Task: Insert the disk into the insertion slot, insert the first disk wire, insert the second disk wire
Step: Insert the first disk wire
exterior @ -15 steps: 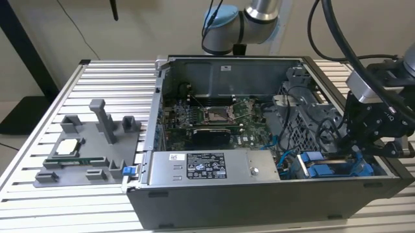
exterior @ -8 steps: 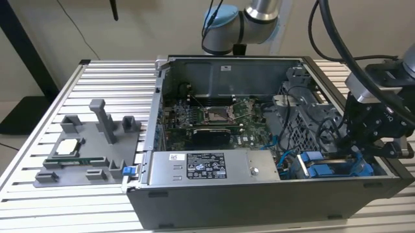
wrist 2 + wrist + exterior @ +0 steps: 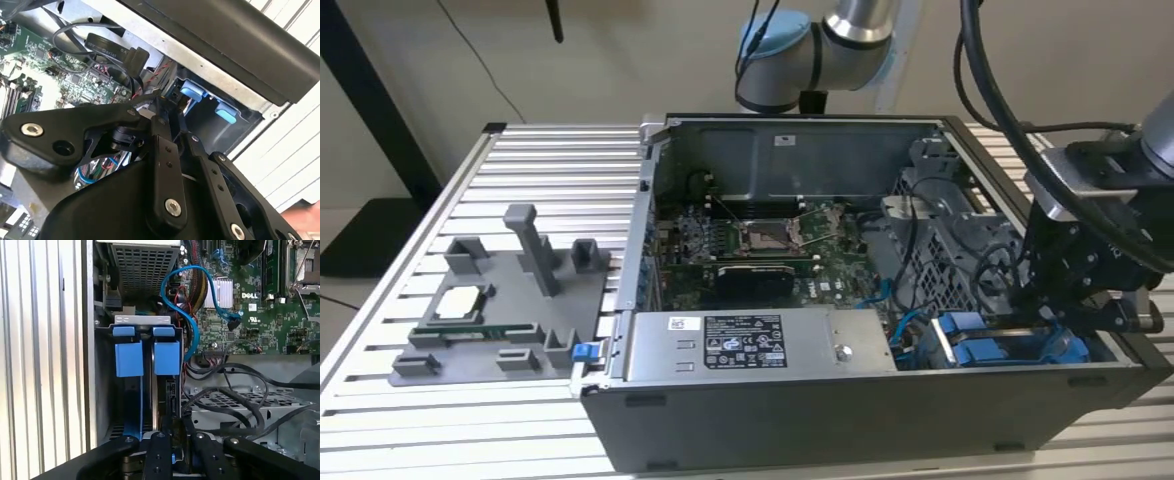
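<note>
The gripper hangs at the drive cage, its jaws clenched together; perhaps something small and blue is pinched there, I cannot be sure; the disk sits in the insertion slot, just beside a second blue carrier; a blue cable curves nearby.

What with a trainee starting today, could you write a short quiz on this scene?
1. True or false: the computer case lies open, its motherboard exposed.
2. The pincer is nearest to: A the power-supply box; B the drive bay; C the grey fixture tray outside the case.
3. In the first wrist view, how many blue carrier tabs stand side by side in that bay?
Key: 1 true; 2 B; 3 two.
</note>
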### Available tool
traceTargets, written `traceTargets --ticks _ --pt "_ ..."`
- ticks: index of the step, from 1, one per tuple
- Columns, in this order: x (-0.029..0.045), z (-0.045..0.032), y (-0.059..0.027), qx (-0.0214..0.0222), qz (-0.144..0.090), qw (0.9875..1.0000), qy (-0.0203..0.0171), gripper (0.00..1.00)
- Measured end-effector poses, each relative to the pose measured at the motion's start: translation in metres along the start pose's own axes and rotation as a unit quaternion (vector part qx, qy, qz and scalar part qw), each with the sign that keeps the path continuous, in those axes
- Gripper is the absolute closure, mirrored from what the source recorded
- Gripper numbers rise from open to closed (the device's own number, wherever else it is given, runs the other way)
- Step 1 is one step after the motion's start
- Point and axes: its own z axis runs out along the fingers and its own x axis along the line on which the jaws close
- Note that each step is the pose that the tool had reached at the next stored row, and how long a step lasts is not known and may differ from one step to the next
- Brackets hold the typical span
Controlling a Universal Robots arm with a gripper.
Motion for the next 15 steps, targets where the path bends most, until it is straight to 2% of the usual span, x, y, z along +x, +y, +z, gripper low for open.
traceTargets --ticks 3,8,11,15 --pt "-0.0017 -0.0134 0.0005 0.0001 0.0 1.0 0.0005 0.0" --pt "-0.005 -0.03 0.0012 0.0001 0.0 1.0 0.0007 0.0" --pt "-0.0066 -0.0354 0.0014 0.0002 0.0 1.0 0.0007 0.0" --pt "-0.0074 -0.0374 -0.0008 0.0002 0.0 1.0 0.0007 0.0"
